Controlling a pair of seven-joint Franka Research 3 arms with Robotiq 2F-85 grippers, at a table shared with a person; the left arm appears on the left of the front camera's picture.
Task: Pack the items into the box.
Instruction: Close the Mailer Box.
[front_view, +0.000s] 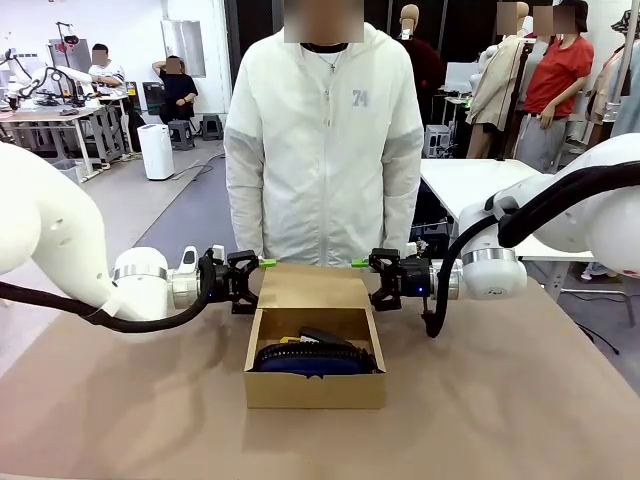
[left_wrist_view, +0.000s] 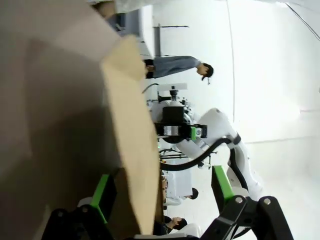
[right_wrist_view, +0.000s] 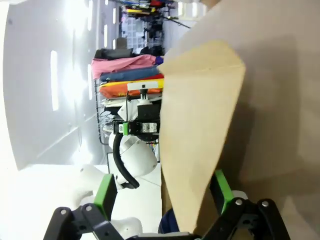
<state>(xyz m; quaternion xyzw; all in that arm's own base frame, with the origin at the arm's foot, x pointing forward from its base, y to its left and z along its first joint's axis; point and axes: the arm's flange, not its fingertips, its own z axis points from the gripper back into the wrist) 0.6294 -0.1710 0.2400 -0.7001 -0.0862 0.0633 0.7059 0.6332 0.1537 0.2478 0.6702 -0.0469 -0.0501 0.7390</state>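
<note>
The small shallow brown cardboard box (front_view: 314, 386) stood on the brown worktop (front_view: 520, 410), its near wall facing the robot. Inside lay the navy blue zippered pencil pouch (front_view: 318, 360), with a black item (front_view: 325, 337), probably the stapler, and a yellow-edged slim item (front_view: 291, 340) behind it. The hinged cardboard flap lid (front_view: 310, 287) stood raised at the far edge. The left pincer (front_view: 246, 279) and the right pincer (front_view: 385, 278) were released, each straddling one side edge of the lid, as both wrist views showed. The lid appeared light, thin and easily creased; it was best taken near the free corners and folded about its hinge. A person in a white jacket (front_view: 322, 140) stood beyond.
</note>
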